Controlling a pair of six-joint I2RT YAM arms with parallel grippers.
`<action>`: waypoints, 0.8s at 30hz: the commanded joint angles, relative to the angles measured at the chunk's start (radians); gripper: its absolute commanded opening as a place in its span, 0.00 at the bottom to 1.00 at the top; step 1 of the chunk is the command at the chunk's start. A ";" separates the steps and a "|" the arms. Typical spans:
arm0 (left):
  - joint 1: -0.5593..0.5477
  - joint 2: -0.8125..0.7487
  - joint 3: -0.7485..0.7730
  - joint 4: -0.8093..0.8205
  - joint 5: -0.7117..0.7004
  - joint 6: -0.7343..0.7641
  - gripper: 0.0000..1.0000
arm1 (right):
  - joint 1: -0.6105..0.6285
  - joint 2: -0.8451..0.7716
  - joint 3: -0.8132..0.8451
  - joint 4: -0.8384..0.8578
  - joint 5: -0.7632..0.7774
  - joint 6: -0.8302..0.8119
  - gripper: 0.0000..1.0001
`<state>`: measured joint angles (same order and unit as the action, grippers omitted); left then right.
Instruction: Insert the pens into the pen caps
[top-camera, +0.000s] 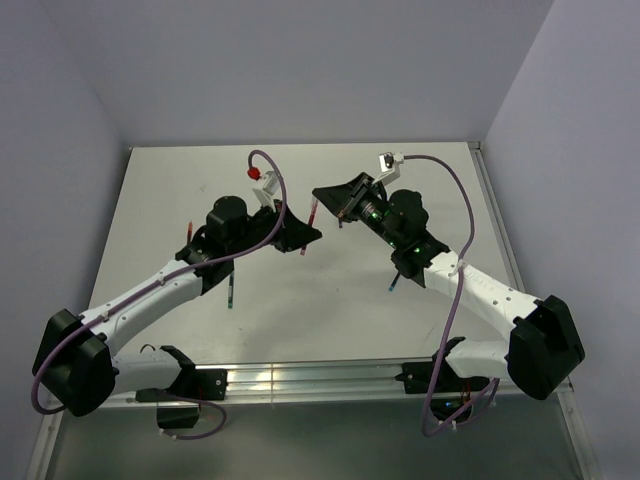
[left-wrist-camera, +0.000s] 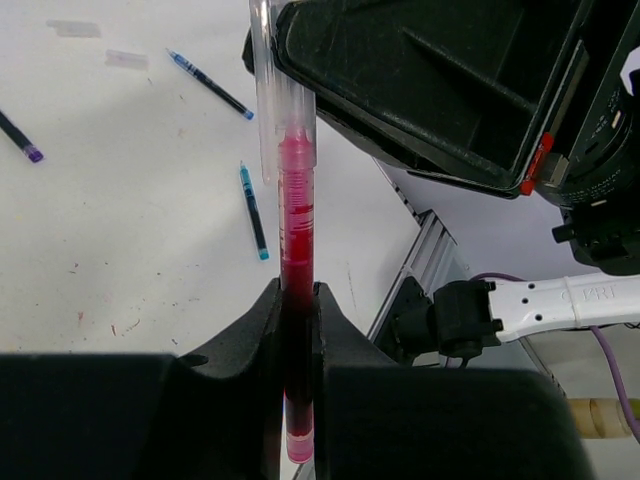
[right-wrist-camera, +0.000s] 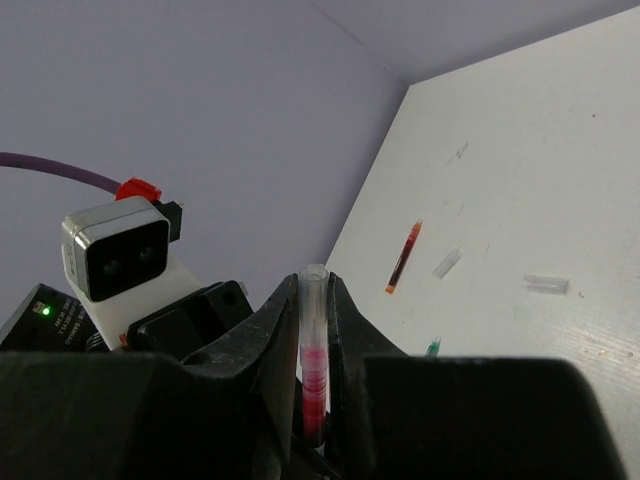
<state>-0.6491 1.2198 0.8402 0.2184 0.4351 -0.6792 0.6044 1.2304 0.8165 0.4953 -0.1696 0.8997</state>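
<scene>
A red pen (left-wrist-camera: 297, 230) stands upright in my left gripper (left-wrist-camera: 296, 292), whose jaws are shut on its barrel. Its upper end sits inside a clear pen cap (right-wrist-camera: 315, 295), and my right gripper (right-wrist-camera: 315, 285) is shut on that cap, the red showing through it. From above, the two grippers meet over the middle of the table, left gripper (top-camera: 305, 238) below, right gripper (top-camera: 320, 195) above, with the red pen (top-camera: 312, 215) between them. Loose pens lie on the table: blue (left-wrist-camera: 210, 85), teal (left-wrist-camera: 253, 212), dark with a purple tip (left-wrist-camera: 20, 135), red-orange (right-wrist-camera: 404, 258).
Two spare clear caps (right-wrist-camera: 447, 262) (right-wrist-camera: 546, 284) lie near the red-orange pen, and pale caps (left-wrist-camera: 127, 60) lie by the blue pen. A dark pen (top-camera: 232, 290) and a blue pen (top-camera: 393, 283) lie beside the arms. The metal rail (top-camera: 300, 378) runs along the near edge.
</scene>
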 joint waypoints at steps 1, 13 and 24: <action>0.006 -0.023 0.007 0.088 -0.022 -0.019 0.00 | 0.026 -0.026 -0.002 0.006 -0.025 -0.013 0.00; 0.014 -0.029 0.019 0.050 -0.044 -0.002 0.00 | 0.061 0.006 0.036 0.002 -0.111 -0.096 0.00; 0.025 -0.062 0.037 -0.017 -0.153 0.056 0.00 | 0.071 0.044 0.033 0.032 -0.229 -0.047 0.00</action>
<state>-0.6460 1.1809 0.8375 0.1501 0.3988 -0.6632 0.6258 1.2518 0.8265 0.5282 -0.2153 0.8261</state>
